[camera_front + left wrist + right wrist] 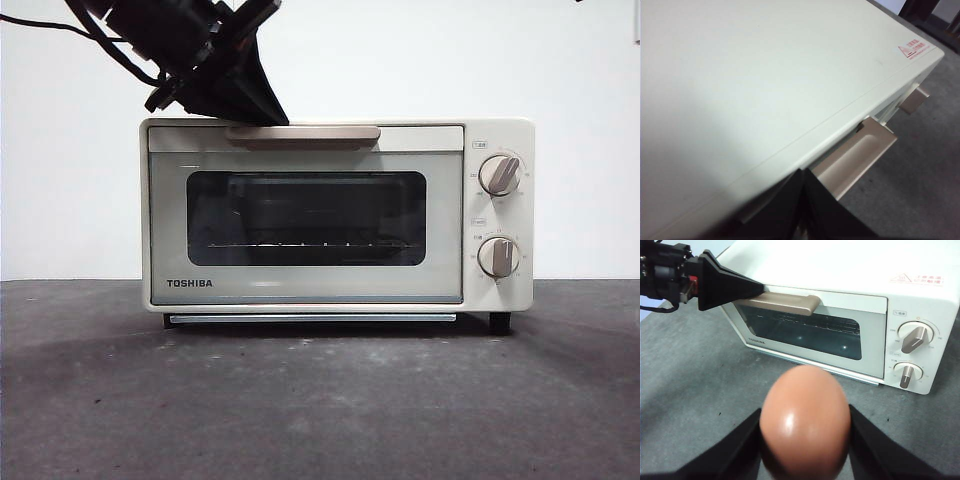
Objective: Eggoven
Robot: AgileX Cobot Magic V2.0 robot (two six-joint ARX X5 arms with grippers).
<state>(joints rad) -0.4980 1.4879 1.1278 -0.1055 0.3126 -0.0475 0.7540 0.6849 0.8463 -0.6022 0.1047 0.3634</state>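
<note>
Item one: toaster oven (336, 215), cream, TOSHIBA on the door, standing on the dark grey table (320, 400); dark glass door closed flush, beige handle (320, 133) along its top edge, two knobs (499, 174) stacked at one side. Item two: egg (804, 420), reddish-brown, clamped between the two black jaws of my right gripper (804, 435), held clear above the table in front of the oven door, apart from it. Item three: my left gripper (752, 290), at the handle, left of its middle, by the oven's top front edge; jaws pressed close together, tips right at the handle; whether they actually pinch it I cannot tell, the wrist view being blurred and mostly filled by the oven's top.
</note>
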